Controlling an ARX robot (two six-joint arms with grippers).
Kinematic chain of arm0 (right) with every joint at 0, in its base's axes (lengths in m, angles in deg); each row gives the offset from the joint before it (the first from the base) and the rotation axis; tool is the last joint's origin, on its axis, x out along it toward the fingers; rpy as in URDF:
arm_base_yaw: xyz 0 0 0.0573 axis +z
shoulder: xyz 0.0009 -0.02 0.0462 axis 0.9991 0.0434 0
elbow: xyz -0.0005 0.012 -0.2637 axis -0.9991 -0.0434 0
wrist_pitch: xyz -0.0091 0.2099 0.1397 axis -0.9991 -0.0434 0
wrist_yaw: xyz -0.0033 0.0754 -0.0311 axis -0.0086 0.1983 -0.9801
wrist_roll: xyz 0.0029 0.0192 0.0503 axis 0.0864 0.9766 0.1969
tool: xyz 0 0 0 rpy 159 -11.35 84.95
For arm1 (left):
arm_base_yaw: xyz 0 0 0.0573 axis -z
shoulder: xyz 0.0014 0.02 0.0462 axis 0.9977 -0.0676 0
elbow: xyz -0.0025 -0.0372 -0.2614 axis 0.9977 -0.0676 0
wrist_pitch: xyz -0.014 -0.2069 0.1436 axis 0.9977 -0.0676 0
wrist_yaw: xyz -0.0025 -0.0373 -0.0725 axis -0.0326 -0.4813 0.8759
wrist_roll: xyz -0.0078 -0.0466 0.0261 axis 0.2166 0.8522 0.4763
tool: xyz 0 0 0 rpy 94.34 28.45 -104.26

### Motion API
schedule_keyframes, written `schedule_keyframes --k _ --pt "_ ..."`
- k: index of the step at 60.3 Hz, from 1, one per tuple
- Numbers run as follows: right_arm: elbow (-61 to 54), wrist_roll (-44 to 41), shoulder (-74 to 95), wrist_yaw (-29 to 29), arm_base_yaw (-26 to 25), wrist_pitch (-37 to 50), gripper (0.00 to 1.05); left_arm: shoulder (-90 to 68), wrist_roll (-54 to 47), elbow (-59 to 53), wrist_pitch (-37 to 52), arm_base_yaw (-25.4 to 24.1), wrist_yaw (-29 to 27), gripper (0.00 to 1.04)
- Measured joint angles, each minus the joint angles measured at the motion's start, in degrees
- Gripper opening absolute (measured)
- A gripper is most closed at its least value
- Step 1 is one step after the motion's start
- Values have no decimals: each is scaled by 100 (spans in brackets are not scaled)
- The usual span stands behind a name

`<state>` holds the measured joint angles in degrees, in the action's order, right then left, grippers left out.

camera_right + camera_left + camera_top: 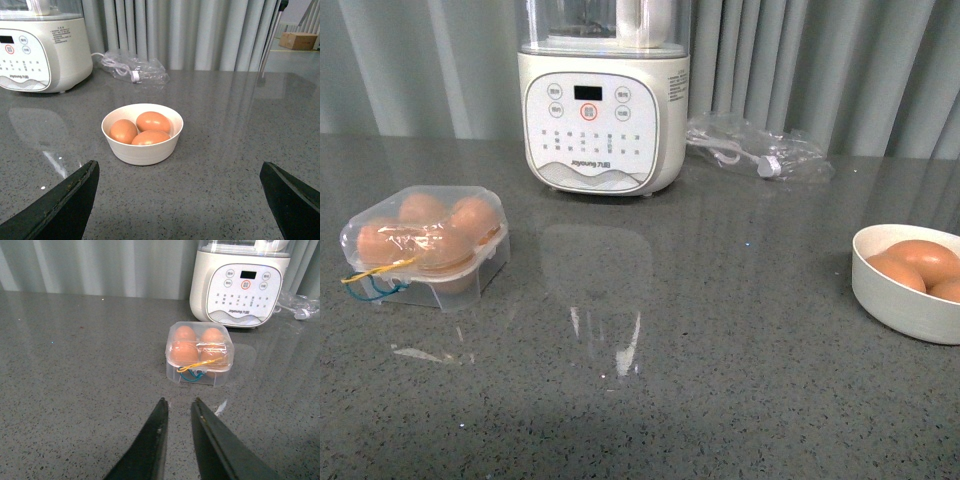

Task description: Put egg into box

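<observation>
the small clear plastic four-cell egg box (200,354) sits on the grey speckled stone tabletop (80,380) straight ahead of the left end effector (177,412), near it but not touching, with its clear lid down over four smooth orange-brown eggs (185,352) that fill every cell. a blue-and-yellow wire (197,369) hangs across the box wall that faces this end effector. the two dark fingers (155,440) of the left end effector stand close together with only a slim gap between them, nearly closed, and hold nothing. beyond the box, further from the end effector, stands a cream-white kitchen blender with a round control panel (242,287). the right end effector (180,182) is spread wide, its dark fingers (65,195) far apart at either side of its view, and it is empty. directly ahead of it, between the lines of its fingers and well clear of them, sits a round white bowl (142,150) with three more orange-brown eggs (152,121) lying together inside. past the bowl, a crumpled clear plastic bag with a white cable (132,70) lies on the tabletop by the grey curtain (200,35). in the front view the box (425,245) lies off to the left and the bowl (900,295) at the far right, well apart, with the blender (603,100) behind and between them; neither arm shows there.
</observation>
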<state>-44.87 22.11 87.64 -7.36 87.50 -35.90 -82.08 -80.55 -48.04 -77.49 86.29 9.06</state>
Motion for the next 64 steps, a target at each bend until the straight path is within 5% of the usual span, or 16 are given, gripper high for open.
schedule_keyframes --k 23,64 --pt "0 0 0 0 0 0 97 0 -2 0 0 0 0 99" --pt "0 0 0 0 0 0 97 0 0 0 0 0 0 98"
